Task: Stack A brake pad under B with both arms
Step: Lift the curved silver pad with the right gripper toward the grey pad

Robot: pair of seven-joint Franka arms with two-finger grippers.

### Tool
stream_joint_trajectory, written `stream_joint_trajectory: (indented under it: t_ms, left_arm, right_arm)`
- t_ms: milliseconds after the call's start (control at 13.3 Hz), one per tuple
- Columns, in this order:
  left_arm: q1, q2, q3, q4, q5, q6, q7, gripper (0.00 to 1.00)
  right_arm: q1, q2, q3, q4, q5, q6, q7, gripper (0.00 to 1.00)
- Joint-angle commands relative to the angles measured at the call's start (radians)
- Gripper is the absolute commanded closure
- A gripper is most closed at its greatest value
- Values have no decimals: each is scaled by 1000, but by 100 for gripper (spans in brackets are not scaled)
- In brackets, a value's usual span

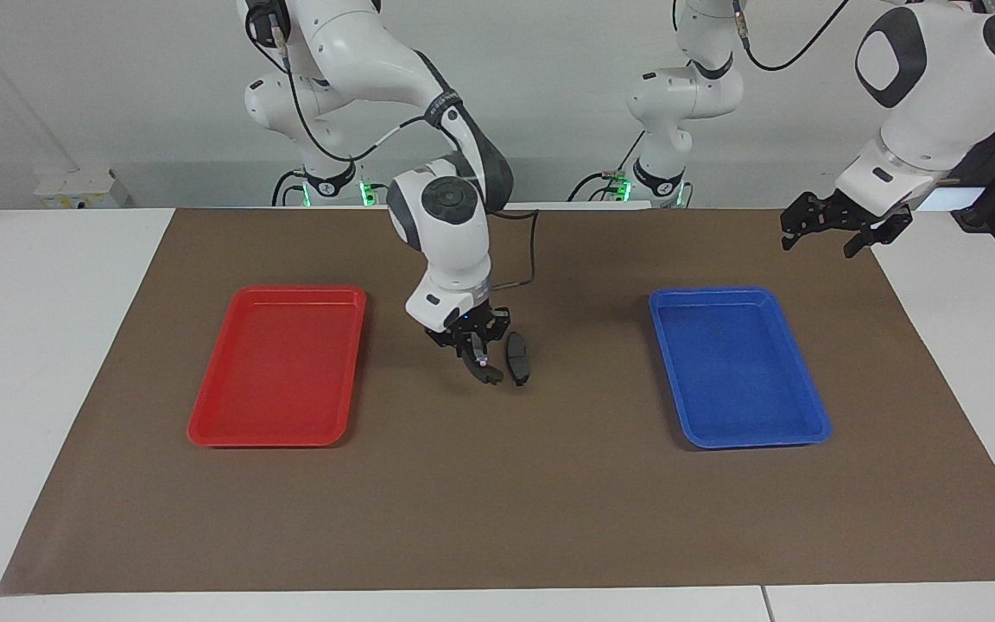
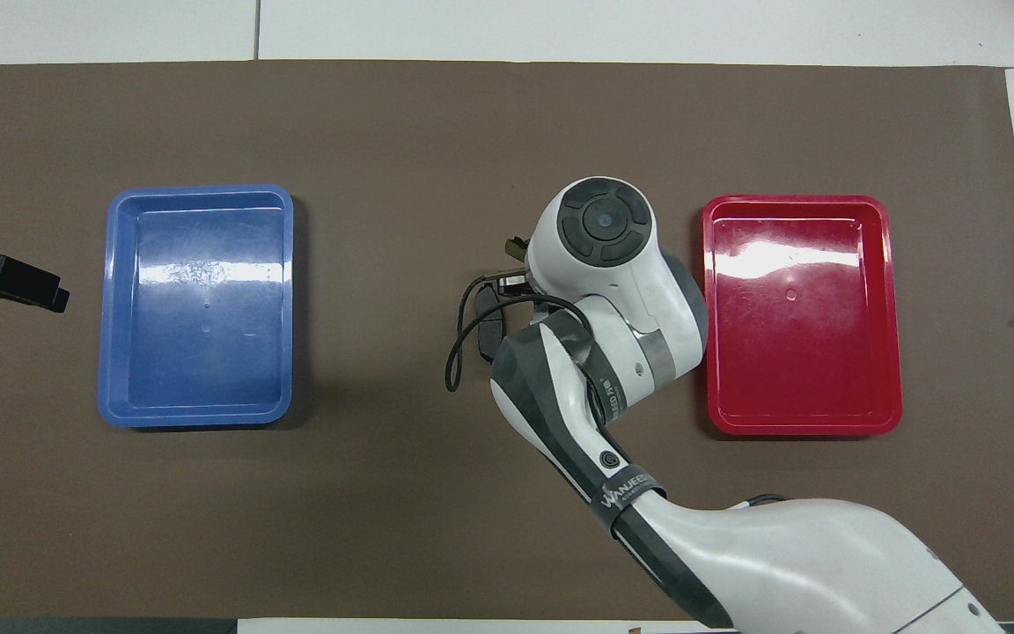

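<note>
So the A brake pad (image 1: 517, 358) is lying flat on the brown mat (image 1: 549, 501), in the gap between the red tray (image 1: 277, 367) and the blue tray (image 1: 739, 367); both trays have nothing in them. The right gripper (image 1: 484, 371) is down low just beside it: in the facing view the pad sits at its 3 o'clock. Its jaws are pinching something. There's a pale glint at the tip, which might be B's silver strip, but I wouldn't swear to it, and I can't find B anywhere else.

The left gripper (image 1: 821, 242) waits up in the air over the left arm's end of the desk (image 1: 31, 389), at the blue tray's 2 o'clock, jaws spread wide.

My worry: from above, the right arm's wrist leaves most of the pad in view, but the gripper is so close that a slightly off descent could nudge or spin it instead of landing squarely.
</note>
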Motion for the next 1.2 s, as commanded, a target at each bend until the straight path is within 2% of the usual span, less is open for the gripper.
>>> stream_joint_trajectory:
  t_ms: [0, 150, 451, 751, 1127]
  left_arm:
    - [-4, -9, 4, -8, 6, -11, -7, 0]
    - [-4, -9, 4, -8, 6, -9, -10, 0]
    - [1, -9, 3, -8, 6, -8, -13, 0]
    - [-8, -8, 4, -13, 6, 60, -21, 0]
    - [-7, -8, 3, -22, 6, 84, -55, 0]
  right_arm:
    - [21, 42, 6, 25, 3, 52, 4, 100]
    - [38, 59, 6, 13, 0, 66, -7, 100]
    - [44, 41, 7, -67, 0, 101, -28, 100]
    - [75, 30, 9, -102, 3, 132, 10, 100]
    - [77, 28, 9, -122, 3, 165, 47, 100]
